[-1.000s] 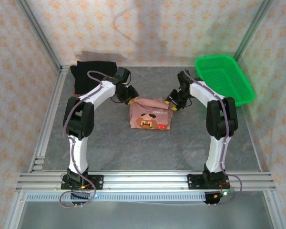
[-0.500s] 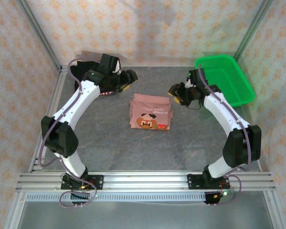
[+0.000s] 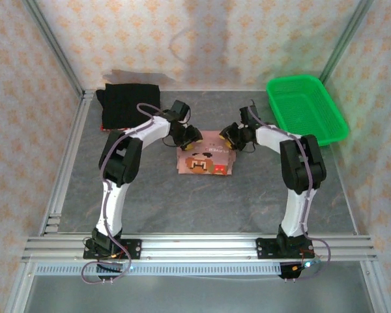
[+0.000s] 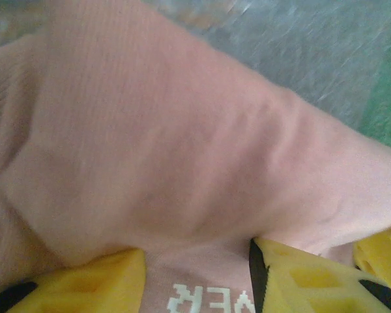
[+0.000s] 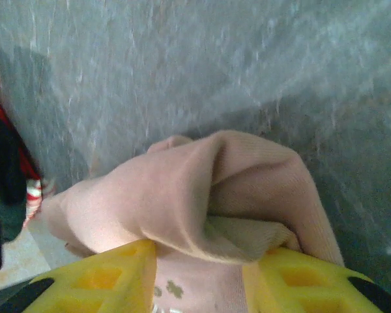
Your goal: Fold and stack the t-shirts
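pink shirt [image 3: 205,160]: mid-table, and we're at its far edge
left gripper [image 3: 190,140]: part open near the far-left corner
right gripper [image 3: 228,137]: part open near the far-right corner
black shirt [image 3: 130,105]: back-left, well apart
table [image 3: 202,202]: open on our near side

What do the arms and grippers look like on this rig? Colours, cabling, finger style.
Both the left arm and right arm have white curved links, bulky black joint housings and black bases. A thin purplish-grey cable runs exposed along each, looping at the base. The left gripper and right gripper carry bright yellow fingers with moulded recessed pockets and black trim.
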Tool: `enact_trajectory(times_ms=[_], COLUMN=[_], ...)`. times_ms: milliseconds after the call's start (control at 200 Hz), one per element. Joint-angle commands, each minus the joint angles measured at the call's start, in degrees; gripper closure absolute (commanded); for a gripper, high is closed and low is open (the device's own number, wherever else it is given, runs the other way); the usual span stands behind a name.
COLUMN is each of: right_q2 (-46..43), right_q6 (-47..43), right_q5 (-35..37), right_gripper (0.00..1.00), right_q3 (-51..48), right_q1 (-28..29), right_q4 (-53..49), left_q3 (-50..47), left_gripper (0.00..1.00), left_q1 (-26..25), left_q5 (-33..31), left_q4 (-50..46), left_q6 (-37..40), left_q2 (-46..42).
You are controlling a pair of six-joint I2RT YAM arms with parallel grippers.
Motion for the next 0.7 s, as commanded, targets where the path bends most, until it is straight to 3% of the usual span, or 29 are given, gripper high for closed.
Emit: enact_trajectory(times_ms=[0, 90, 190, 395, 435, 460, 525, 696], right_q2=[-0.09, -5.04, -11.79, -28.8, -32.18, -34.37, -40.16, -53.66], right_q6=[1.95, 2.47, -1.14, -11.07, -12.38, -12.86, -12.94, -9.76], right_q5=[1.98, 2.37, 3.45, 5.21, 5.25, 5.14, 4.94, 4.74], right_gripper=[0.57, 0.51, 0.45, 0.2, 0.15, 0.12, 0.09, 0.07], right_q3=[1.28, -0.7, -0.94, -6.4, -8.08, -9.19, -12.45, -20.41], right_q1=[-0.45, -0.46, -0.48, 0.03, 0.24, 0.42, 1.03, 1.61], right_q4=[3.12, 4.89, -0.93, -12.58, -13.85, -14.23, -14.33, -14.15], left_q3=[3.36, 2.16, 3.33, -5.6, -8.98, -10.55, -13.87, -19.54], left_gripper=[0.48, 0.36, 0.25, 0.16, 0.14, 0.08, 0.06, 0.06], left_q1=[1.23, 1.36, 1.63, 3.75, 4.06, 3.94, 3.59, 3.39], left_q5=[-3.35, -3.48, -3.14, -7.05, -8.31, -9.64, -10.55, -10.19], left_q4=[-3.75, -2.78, -5.21, -13.78, -13.95, -14.16, -13.63, -6.27], left_q6=[1.89, 1.86, 2.92, 12.35, 14.78, 17.33, 21.17, 21.39], left_q2=[-0.58, -7.03, -15.06, -28.15, -29.41, -29.73, -29.26, -25.5])
